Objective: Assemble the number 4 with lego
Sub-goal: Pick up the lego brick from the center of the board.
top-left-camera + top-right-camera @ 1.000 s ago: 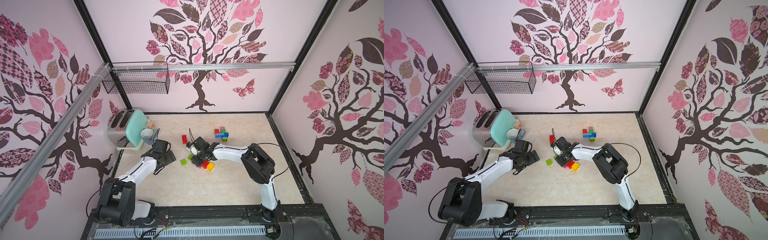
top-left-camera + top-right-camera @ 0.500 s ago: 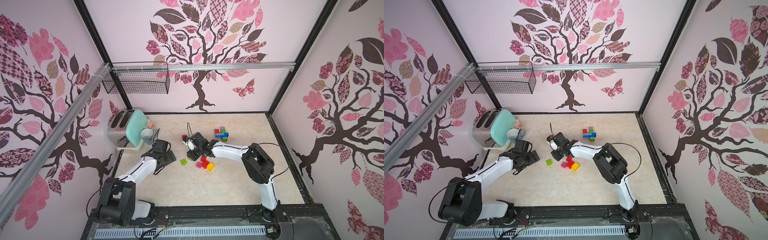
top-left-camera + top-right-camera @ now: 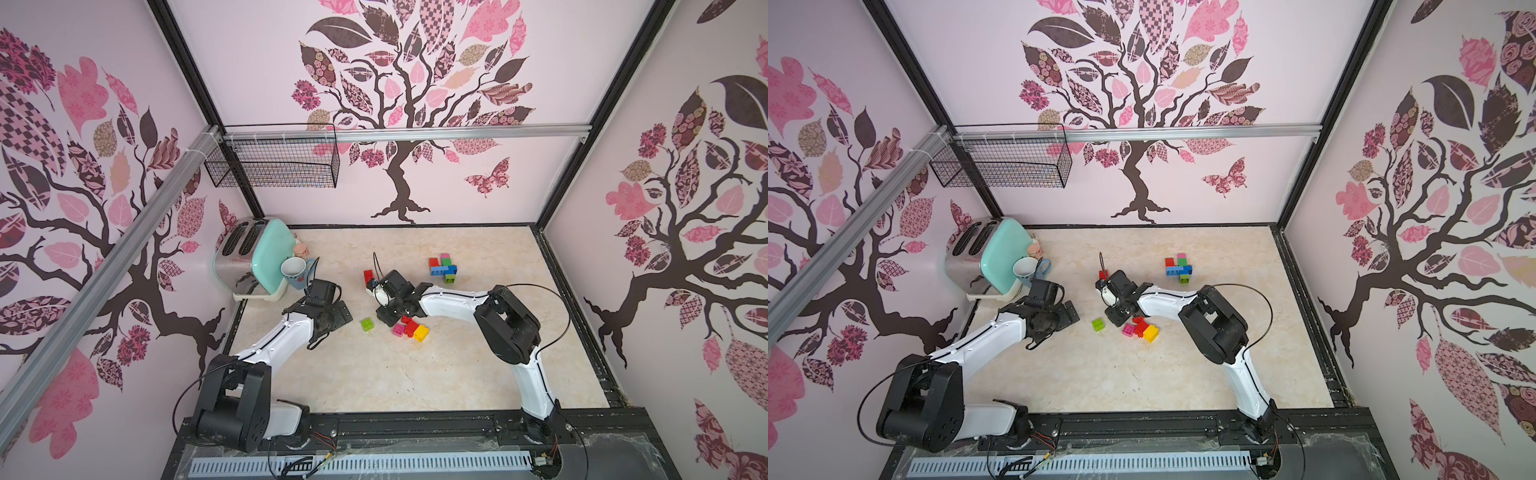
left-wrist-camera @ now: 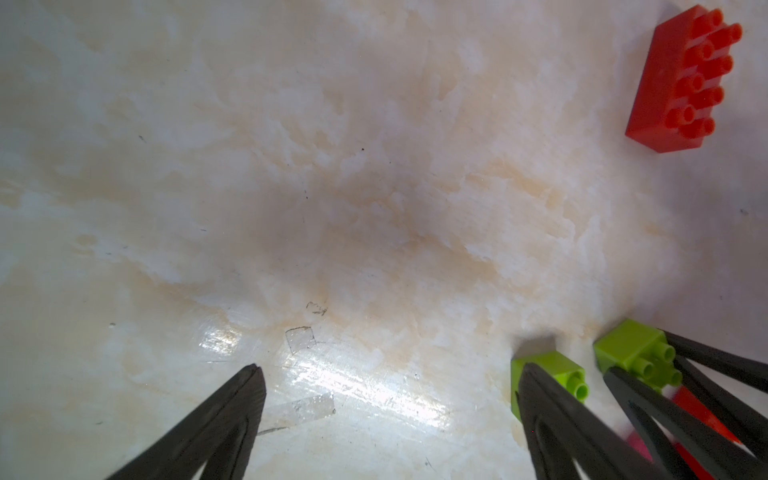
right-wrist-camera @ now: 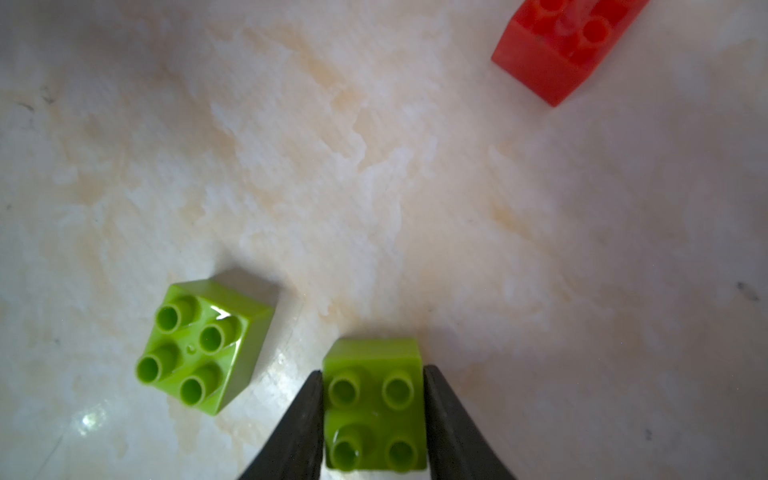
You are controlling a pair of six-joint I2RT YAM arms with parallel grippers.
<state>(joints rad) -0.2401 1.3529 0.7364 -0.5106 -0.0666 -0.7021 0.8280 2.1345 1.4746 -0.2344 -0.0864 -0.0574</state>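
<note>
Marble tabletop (image 3: 374, 374) is carrying a lego cluster (image 3: 442, 270) at the back, probably an unfinished 4; right gripper (image 5: 372, 372) is clamping a green brick (image 5: 374, 419), left gripper (image 4: 390, 367) is hanging spread and empty; loose bricks (image 3: 409, 330) are waiting.

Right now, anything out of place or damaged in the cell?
Minor only: scraps of clear tape stuck to the table beside the left fingers, seen in the left wrist view. The right fingers sit squarely on a green brick. Nothing else stands out.
</note>
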